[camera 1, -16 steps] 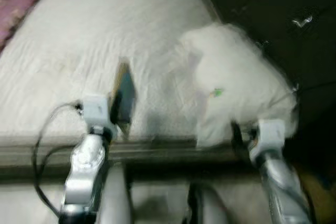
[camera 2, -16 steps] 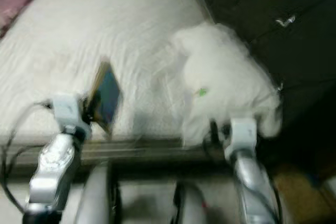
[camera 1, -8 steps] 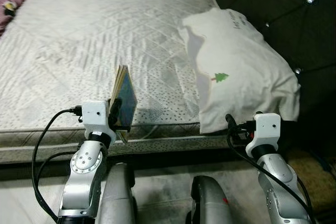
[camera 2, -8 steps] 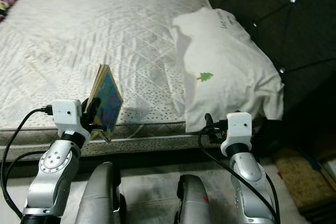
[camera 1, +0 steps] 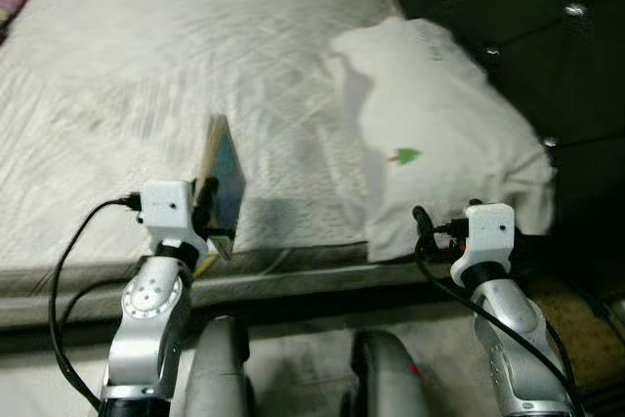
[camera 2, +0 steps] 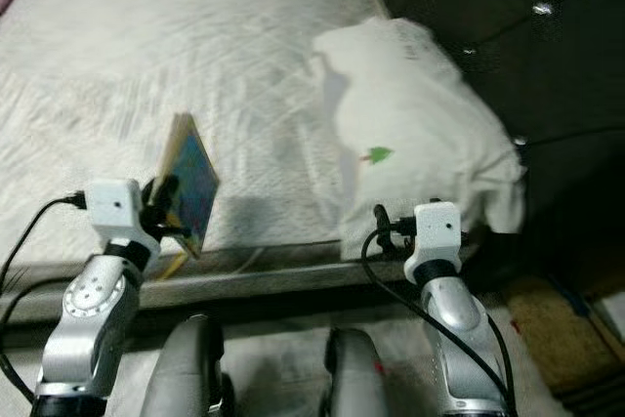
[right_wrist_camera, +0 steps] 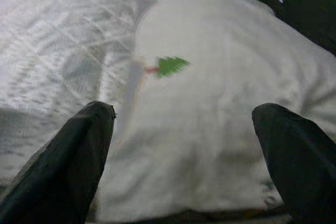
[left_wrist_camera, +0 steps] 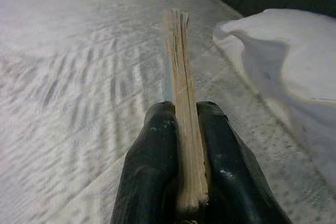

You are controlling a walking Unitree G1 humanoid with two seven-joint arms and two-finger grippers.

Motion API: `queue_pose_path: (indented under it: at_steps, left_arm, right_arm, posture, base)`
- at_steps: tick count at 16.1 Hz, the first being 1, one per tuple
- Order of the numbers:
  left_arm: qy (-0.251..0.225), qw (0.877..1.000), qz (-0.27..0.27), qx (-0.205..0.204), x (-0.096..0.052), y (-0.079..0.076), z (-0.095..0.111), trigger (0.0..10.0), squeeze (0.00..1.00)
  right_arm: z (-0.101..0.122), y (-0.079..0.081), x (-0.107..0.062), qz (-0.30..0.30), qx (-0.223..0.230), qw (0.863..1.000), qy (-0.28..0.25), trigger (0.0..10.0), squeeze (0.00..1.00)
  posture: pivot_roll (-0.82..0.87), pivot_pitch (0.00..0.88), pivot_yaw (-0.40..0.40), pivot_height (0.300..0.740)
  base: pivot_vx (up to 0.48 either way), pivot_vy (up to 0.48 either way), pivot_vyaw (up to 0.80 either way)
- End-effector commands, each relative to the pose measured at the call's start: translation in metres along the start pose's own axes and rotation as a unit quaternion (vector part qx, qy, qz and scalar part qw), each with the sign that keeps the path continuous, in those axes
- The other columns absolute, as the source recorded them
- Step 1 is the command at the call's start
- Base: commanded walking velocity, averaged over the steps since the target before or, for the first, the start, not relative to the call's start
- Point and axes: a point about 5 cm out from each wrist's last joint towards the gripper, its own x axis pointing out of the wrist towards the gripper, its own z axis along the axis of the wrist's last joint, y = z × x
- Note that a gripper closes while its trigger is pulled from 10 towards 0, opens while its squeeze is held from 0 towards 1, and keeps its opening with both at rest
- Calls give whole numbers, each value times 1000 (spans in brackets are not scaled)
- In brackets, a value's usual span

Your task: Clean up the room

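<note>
Gripping a thin book [camera 1: 223,183] by its lower end, the left gripper [left_wrist_camera: 181,145] has both black fingers [left_wrist_camera: 152,166] clenched on the cover faces, page edges showing between them in the left wrist view. The book stands on edge, long axis running up and away from the wrist, held over the near edge of the bed [camera 1: 117,75], just above the quilted mattress. Bare bed surface lies straight ahead along that axis, so by my reading a set-down needs only a forward reach and a tilt flat.

Over on the other side, the right gripper [right_wrist_camera: 184,145] has its fingers [right_wrist_camera: 79,150] spread wide and empty, aimed squarely at the white pillow [camera 1: 439,144] with the little green tree print. That pillow sits at the right of the bed, against the dark tufted headboard [camera 1: 547,36], its near corner hanging just over the mattress edge. The right arm is clearly the nearer one to it; the left arm is well apart and busy.

Compared with half a second ago, the book and both wrists sit slightly leftward in the head views and the picture is softly blurred. That looks like the camera shifting, not the things; grip and pillow are unchanged.
</note>
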Motion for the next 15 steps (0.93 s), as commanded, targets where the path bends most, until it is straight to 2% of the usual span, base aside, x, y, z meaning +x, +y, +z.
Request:
queue_pose_path:
  at_steps: [1, 4, 10, 15]
  left_arm:
    - [-21, 1000, -20, -5, 1, -10, 8, 10000, 0]
    - [-18, 1000, -21, -6, 0, -11, 6, 10000, 0]
    - [-6, 999, -35, -12, 0, -16, 3, 10000, 0]
    - [-20, 999, -39, -15, 11, -17, 8, 10000, 0]
  right_arm:
    - [-3, -7, -3, -11, -5, 1000, 8, 10000, 0]
    - [-3, -7, -3, -10, -5, 1000, 8, 10000, 0]
    - [-4, -7, -4, -9, -5, 1000, 8, 10000, 0]
    - [-4, -9, -7, -8, -9, 1000, 8, 10000, 0]
  posture:
    - [-50, 123, -26, 626]
    - [-50, 121, -27, 626]
    - [-48, 118, -26, 626]
    - [-56, 115, -31, 593]
  base:
    - [322, 0, 0]
    - [309, 0, 0]
    - [0, 0, 0]
    - [0, 0, 0]
